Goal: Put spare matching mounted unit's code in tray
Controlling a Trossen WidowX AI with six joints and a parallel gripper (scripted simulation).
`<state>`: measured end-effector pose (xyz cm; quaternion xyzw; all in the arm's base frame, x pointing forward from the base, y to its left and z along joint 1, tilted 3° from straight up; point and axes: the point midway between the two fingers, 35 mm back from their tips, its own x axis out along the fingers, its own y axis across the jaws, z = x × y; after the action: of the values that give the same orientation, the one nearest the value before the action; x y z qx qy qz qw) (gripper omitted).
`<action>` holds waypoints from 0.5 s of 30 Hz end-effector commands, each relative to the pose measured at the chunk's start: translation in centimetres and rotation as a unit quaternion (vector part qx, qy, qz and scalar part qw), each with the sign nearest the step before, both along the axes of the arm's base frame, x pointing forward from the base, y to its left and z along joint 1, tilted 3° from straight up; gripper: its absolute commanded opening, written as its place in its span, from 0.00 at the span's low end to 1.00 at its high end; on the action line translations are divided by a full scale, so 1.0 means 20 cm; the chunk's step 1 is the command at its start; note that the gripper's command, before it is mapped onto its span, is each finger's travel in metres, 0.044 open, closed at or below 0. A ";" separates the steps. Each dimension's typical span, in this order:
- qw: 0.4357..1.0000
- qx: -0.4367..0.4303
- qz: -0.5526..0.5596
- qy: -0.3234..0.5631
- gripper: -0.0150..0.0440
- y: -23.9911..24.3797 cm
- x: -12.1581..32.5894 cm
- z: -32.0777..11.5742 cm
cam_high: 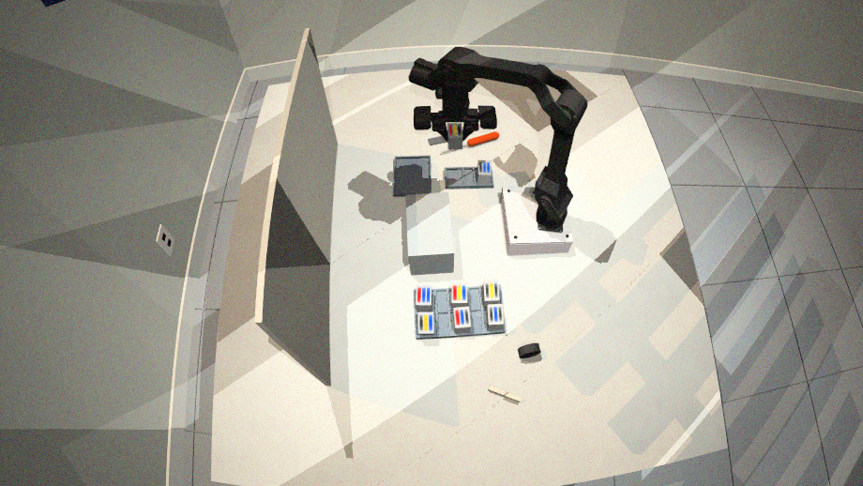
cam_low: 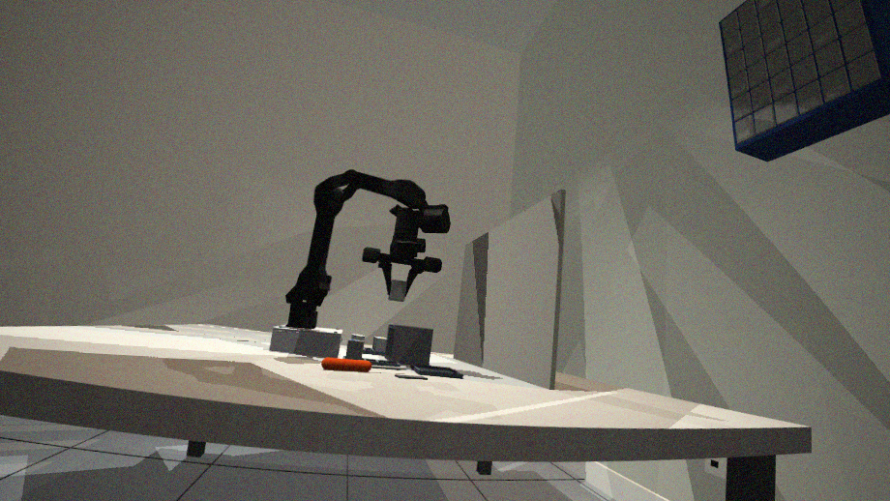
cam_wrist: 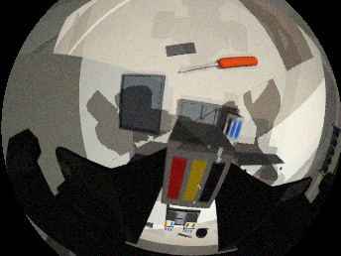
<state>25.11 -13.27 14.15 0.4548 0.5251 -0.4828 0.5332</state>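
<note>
The pale, round-edged table top (cam_high: 603, 338) carries a tall beige partition panel (cam_high: 308, 205) standing on edge along its left side; from the exterior view this panel hides whatever lies behind it. The black six-joint arm (cam_high: 558, 150) rises from a white square base plate (cam_high: 525, 232) and reaches over to the far side of the table, its gripper (cam_low: 399, 287) held well above the surface with the fingers clamped on a small grey block with a red and a yellow stripe (cam_wrist: 186, 179). A long white box (cam_high: 430, 238) lies between a grey rack of six striped spares (cam_high: 459, 310) and a dark grey square tray (cam_high: 412, 175); one rack slot's stripe colours are too small to read surely. Beside the tray sits a grey mount with a blue-striped unit (cam_high: 484, 171); its back is not visible. An orange-handled screwdriver (cam_high: 483, 139), a small black puck (cam_high: 528, 350) and a pale stick (cam_high: 504, 394) lie apart.
</note>
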 end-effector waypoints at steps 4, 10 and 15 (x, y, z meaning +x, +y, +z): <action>1.000 -0.003 -0.002 -0.003 0.25 -0.01 0.09 0.04; 1.000 -0.003 -0.002 -0.004 0.25 -0.02 0.20 0.05; 1.000 -0.003 -0.002 -0.004 0.25 -0.02 0.30 0.05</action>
<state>29.69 -13.58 14.87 0.4552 0.5245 -0.4827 0.5335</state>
